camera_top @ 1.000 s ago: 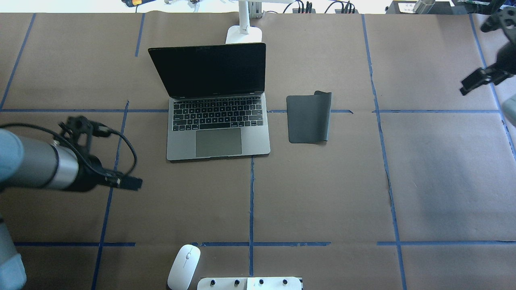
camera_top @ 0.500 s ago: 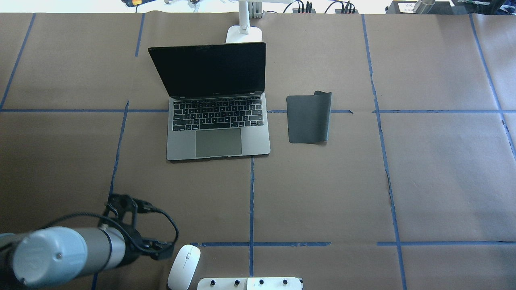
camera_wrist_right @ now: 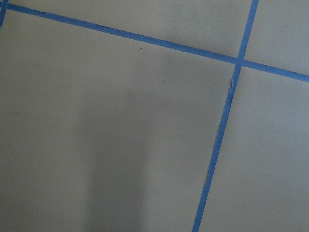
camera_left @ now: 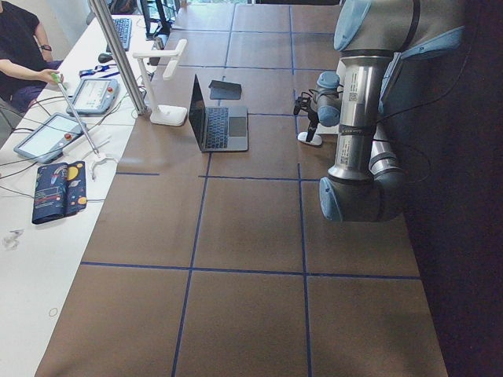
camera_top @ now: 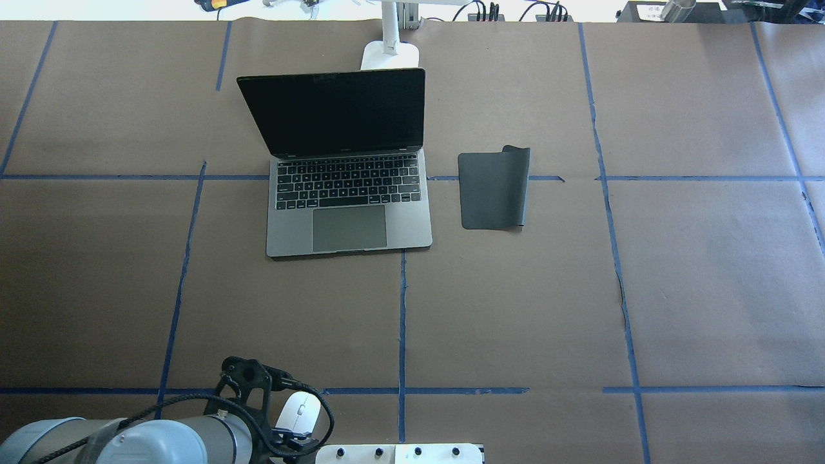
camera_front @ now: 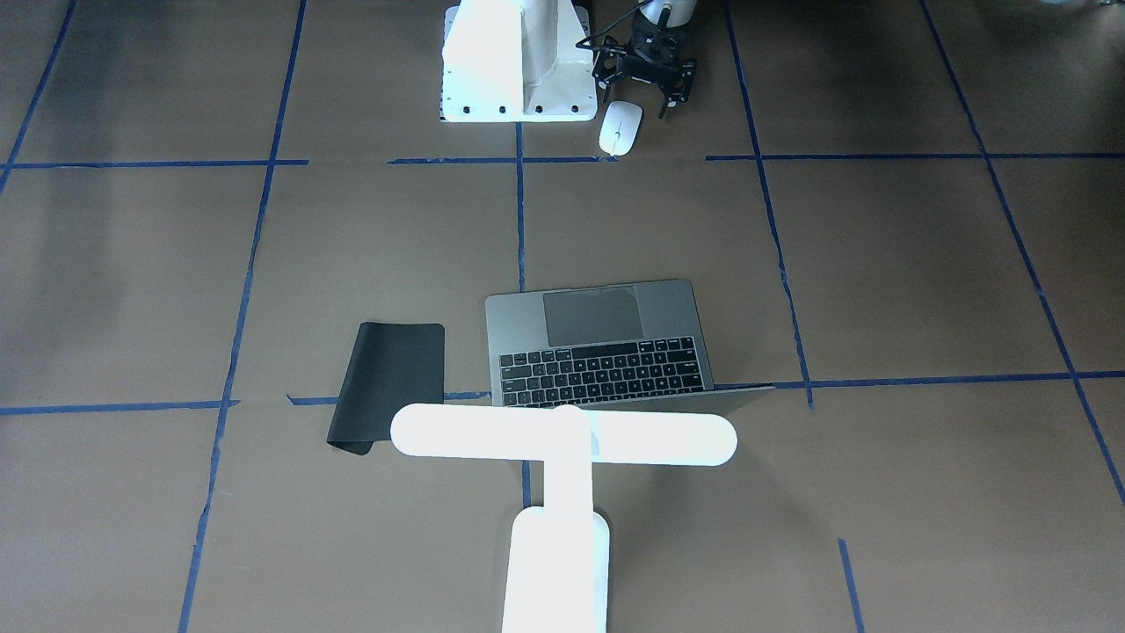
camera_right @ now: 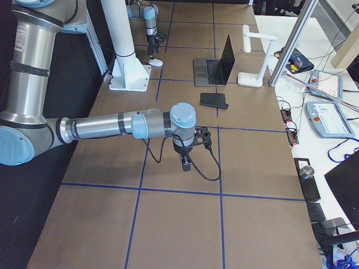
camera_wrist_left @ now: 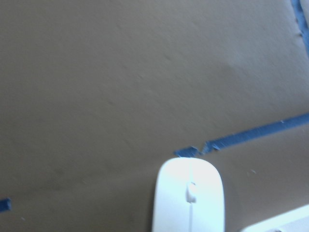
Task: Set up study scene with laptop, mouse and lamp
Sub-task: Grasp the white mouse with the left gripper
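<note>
The white mouse (camera_front: 620, 128) lies on the brown table next to the white pedestal; it also shows in the overhead view (camera_top: 300, 408) and low in the left wrist view (camera_wrist_left: 189, 198). My left gripper (camera_front: 671, 104) hangs just beside the mouse, not touching it, and its fingers look apart and empty. The dark-grey laptop (camera_top: 348, 219) stands open mid-table. The white lamp (camera_front: 562, 437) stands behind the laptop, its bar head over the lid. My right gripper (camera_right: 187, 164) points down over bare table, far from these things; I cannot tell if it is open or shut.
A black mat (camera_top: 493, 190) lies to the right of the laptop, one corner curled up. The white bolted pedestal (camera_front: 514, 61) stands right beside the mouse. Blue tape lines cross the brown table cover. Operators' tablets and cables lie past the table's far edge.
My left arm has swung from beside the laptop to the table's near edge and now hangs beside the mouse. The right arm has left the overhead view.
</note>
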